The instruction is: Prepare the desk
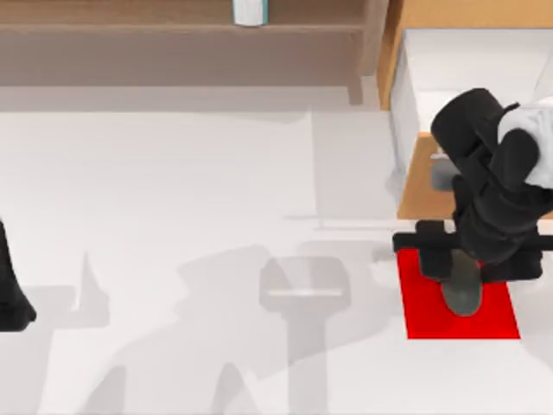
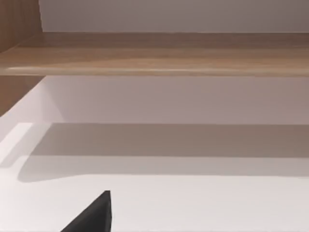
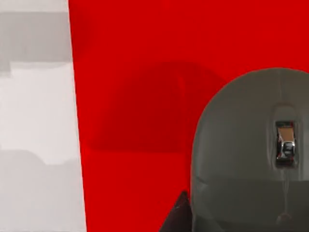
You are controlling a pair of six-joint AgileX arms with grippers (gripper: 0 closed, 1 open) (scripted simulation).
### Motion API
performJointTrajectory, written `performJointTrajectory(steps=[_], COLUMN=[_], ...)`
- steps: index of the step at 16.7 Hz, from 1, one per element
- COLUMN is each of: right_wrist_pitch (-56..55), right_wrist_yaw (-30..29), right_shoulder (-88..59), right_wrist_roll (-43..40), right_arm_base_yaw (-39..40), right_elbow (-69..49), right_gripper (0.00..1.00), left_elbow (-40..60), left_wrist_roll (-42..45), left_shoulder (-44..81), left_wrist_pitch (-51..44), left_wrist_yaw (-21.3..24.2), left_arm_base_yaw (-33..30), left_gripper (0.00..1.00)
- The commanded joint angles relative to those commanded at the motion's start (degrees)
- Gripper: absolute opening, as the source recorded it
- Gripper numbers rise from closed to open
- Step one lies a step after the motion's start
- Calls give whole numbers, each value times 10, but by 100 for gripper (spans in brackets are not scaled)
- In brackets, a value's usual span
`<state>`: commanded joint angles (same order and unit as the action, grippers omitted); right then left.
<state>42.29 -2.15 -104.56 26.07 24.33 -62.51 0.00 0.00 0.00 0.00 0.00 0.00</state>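
Desk point(image 1: 173, 216) spreads white under both my arms, my right gripper point(image 1: 462, 277) hanging over the red mat point(image 1: 423, 316) with a grey mouse point(image 3: 246, 154) whose grip I cannot tell, left arm point(image 1: 10, 294) parked at the left edge.

One red mat point(image 1: 423, 313), one grey mouse point(image 1: 462, 288) (on it) — one desk point(image 1: 173, 216), one cup point(image 1: 249, 11).

Matt white desk point(image 1: 173, 216), light-wood shelf point(image 1: 173, 26), smooth grey mouse point(image 3: 251, 154).

Desk point(image 1: 173, 216) left open; mouse point(image 1: 462, 285) occupies mat point(image 1: 423, 311).
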Motion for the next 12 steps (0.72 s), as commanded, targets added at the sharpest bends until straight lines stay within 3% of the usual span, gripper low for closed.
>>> performJointTrajectory(steps=[12], right_wrist_pitch=[0], right_wrist_yaw=[0], right_shoulder=[0], right_wrist_roll=[0], right_arm_base_yaw=[0], right_elbow=[0], right_gripper=[98], left_elbow=[0], left_wrist_roll=[0], left_shoulder=[0], left_wrist_pitch=[0], left_wrist_yaw=[0], left_arm_base_yaw=[0], left_gripper=[100])
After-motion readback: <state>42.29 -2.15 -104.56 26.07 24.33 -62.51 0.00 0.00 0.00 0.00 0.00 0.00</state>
